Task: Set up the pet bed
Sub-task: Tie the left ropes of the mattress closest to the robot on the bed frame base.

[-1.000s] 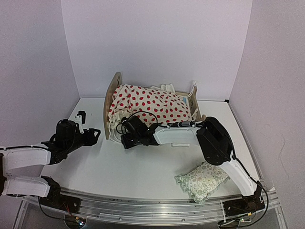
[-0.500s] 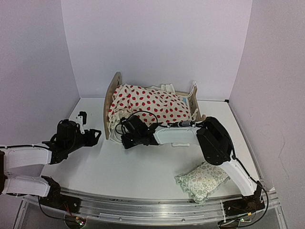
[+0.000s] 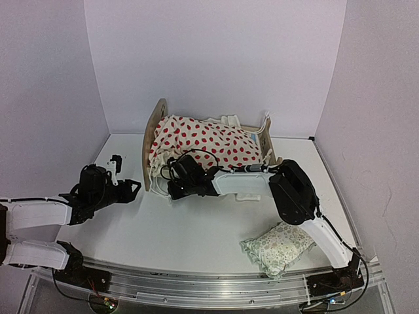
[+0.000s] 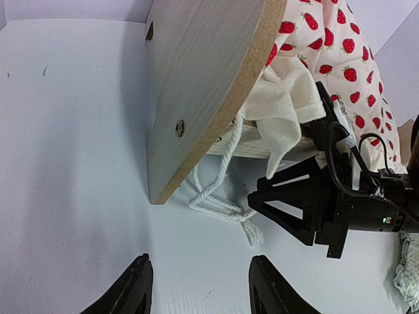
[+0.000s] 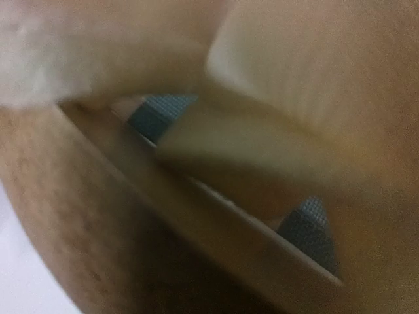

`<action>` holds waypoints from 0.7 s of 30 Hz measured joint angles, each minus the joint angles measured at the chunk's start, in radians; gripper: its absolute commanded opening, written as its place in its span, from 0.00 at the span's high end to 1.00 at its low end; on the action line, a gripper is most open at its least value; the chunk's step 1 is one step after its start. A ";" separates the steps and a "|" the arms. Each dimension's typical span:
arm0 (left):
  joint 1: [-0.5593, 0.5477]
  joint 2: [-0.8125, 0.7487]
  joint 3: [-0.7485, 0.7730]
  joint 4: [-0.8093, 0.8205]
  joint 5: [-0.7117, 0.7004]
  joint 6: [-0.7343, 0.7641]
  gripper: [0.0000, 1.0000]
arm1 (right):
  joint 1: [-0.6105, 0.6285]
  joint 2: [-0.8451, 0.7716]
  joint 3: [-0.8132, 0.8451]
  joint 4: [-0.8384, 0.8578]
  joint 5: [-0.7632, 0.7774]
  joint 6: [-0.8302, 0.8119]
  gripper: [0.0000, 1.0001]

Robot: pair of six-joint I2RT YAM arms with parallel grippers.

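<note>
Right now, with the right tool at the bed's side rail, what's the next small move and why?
Probably close the right tool fully on the white cord at the pet bed before any pull. The right wrist view shows wood and cloth up close, but not whether the pads clamp the cord. The left tool hangs open beside the bed, holding nothing, so it can't steady the frame.
</note>
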 measured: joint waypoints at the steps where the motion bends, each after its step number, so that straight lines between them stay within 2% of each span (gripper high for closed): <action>1: -0.002 0.000 0.000 -0.002 0.004 0.000 0.48 | 0.000 0.002 0.001 0.002 -0.002 0.002 0.69; 4: -0.009 0.000 0.000 -0.010 0.008 -0.002 0.48 | 0.000 0.004 0.002 0.012 -0.005 0.009 0.69; 8: -0.014 0.000 0.000 -0.017 0.008 -0.004 0.48 | 0.000 0.004 -0.005 0.029 -0.010 0.025 0.59; 11: -0.015 -0.001 0.000 -0.029 0.008 -0.004 0.48 | 0.000 -0.001 -0.037 0.076 -0.016 0.033 0.58; 21: -0.032 -0.015 0.000 -0.044 0.008 -0.008 0.48 | 0.002 -0.055 -0.145 0.118 -0.022 0.042 0.68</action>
